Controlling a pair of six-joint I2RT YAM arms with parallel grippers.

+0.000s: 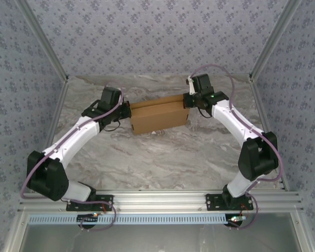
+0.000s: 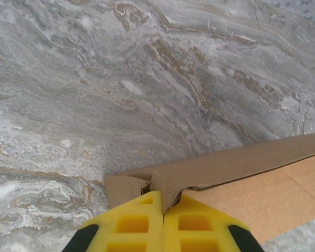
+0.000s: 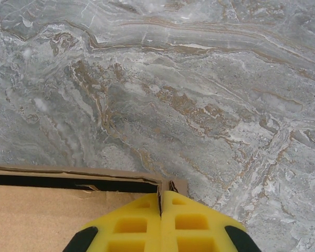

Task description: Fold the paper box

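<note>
The paper box (image 1: 158, 116) is a brown cardboard mailer, folded into a shallow box, lying in the middle of the marble table between both arms. My left gripper (image 1: 127, 111) is at the box's left end. In the left wrist view its yellow fingers (image 2: 142, 218) are shut on a cardboard wall at the corner of the paper box (image 2: 241, 163). My right gripper (image 1: 188, 102) is at the box's right rear corner. In the right wrist view its yellow fingers (image 3: 185, 218) pinch the thin side wall of the paper box (image 3: 52, 210), beside a dark gap under the lid.
The marble table (image 1: 163, 157) is bounded by patterned walls with aluminium posts (image 1: 268, 47) at the sides. An aluminium rail (image 1: 163, 199) carries both arm bases at the near edge.
</note>
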